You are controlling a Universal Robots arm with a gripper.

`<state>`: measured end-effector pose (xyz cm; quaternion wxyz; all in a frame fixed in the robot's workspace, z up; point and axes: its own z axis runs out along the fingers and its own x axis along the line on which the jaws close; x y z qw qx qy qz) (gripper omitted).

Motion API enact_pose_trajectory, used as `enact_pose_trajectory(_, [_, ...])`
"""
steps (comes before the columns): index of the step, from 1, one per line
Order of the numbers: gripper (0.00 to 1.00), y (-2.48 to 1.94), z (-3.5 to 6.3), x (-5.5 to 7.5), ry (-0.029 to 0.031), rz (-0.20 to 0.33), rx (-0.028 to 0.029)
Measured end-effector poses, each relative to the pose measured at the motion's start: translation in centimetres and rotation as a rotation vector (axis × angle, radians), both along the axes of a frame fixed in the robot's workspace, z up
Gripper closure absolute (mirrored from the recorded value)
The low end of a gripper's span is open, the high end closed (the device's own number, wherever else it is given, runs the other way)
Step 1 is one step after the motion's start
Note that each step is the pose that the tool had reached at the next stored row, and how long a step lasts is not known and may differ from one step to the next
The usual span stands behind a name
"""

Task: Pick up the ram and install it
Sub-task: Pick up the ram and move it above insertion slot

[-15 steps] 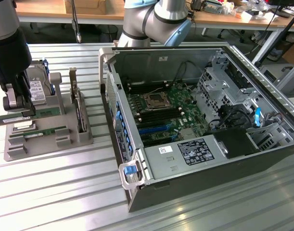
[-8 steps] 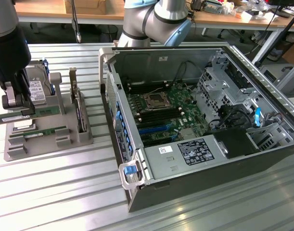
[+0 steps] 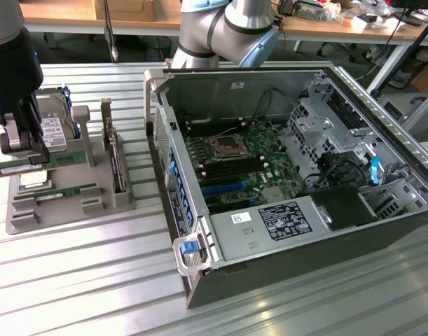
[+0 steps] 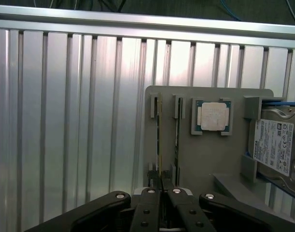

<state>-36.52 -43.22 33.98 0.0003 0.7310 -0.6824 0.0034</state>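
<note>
I found the gripper [image 3: 23,157] clamped narrow on the ram [image 3: 56,160] at the grey tray [image 3: 24,218]. The fingers hid its middle. I could not tell whether it cleared its slot.

table [image 4: 65,121]: ribbed shiny metal | tray [image 4: 210,154]: matt grey plastic | pincer [image 4: 159,178]: matt black | ram [image 3: 63,158]: green board

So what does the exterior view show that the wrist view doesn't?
Exterior view: the open case with its motherboard, the arm and an expansion card. Wrist view: a close look at the fingertips pinching the thin edge of the ram. Both: the hand, shut on that ram, a second ram, the hard drive, the tray and the table.
</note>
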Motion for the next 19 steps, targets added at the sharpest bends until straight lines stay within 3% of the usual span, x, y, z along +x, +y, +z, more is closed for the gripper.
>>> enact_pose_trajectory(19, [0.88, 0.0, 1.41, 0.0, 0.0, 0.0, 0.0009])
